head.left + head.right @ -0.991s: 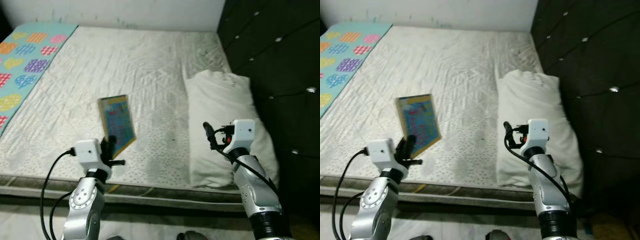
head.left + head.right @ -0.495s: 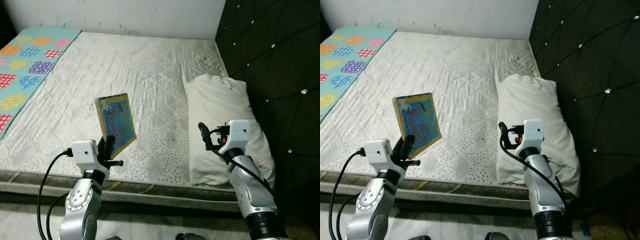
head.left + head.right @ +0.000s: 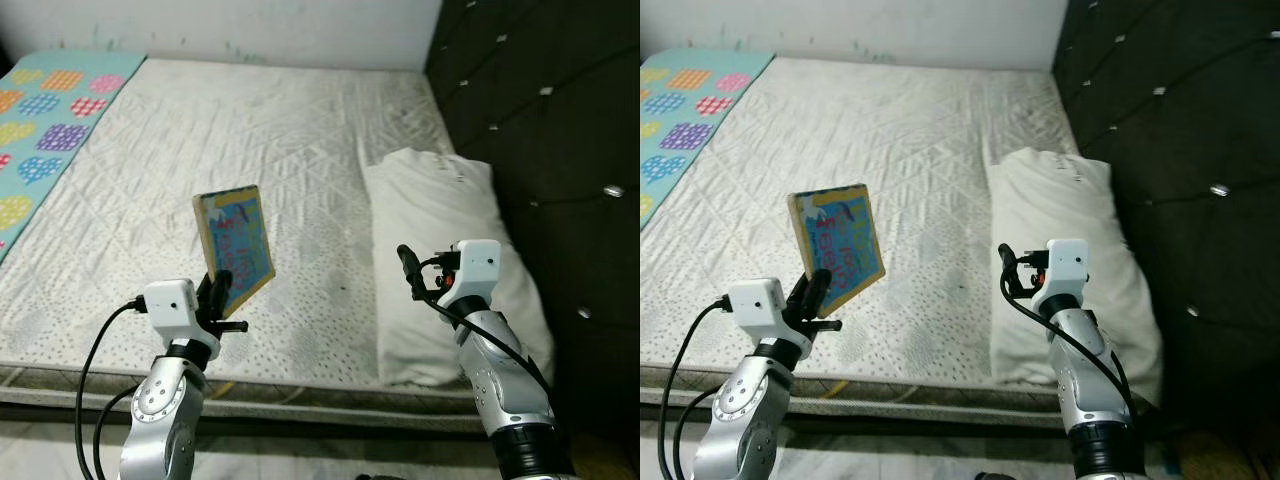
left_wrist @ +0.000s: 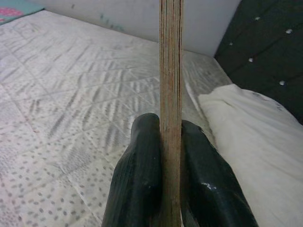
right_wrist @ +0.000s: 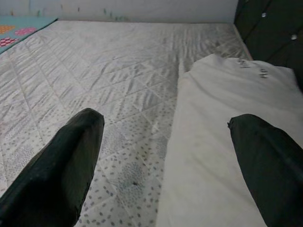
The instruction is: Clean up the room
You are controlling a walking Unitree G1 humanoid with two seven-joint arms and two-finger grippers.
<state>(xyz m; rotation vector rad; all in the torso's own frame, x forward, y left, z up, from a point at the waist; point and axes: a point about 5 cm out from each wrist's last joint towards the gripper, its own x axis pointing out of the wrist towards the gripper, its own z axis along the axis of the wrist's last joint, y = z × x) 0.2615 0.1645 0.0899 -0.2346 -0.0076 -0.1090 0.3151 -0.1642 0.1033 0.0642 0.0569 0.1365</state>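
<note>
A thin children's book with a blue and yellow cover stands upright in the air over the near edge of the bed. My left gripper is shut on its lower edge; in the left wrist view the book's edge runs straight up between the two black fingers. My right gripper is raised at the near right, above the front of the white pillow, open with nothing between its fingers.
The bed has a white quilted mattress cover. A teal blanket with coloured hearts lies along its left side. A dark tufted headboard stands on the right, and a white wall runs behind the bed.
The camera has shifted a little, so the whole scene sits differently. The book stays upright in my left gripper, and the right gripper stays open over the pillow.
</note>
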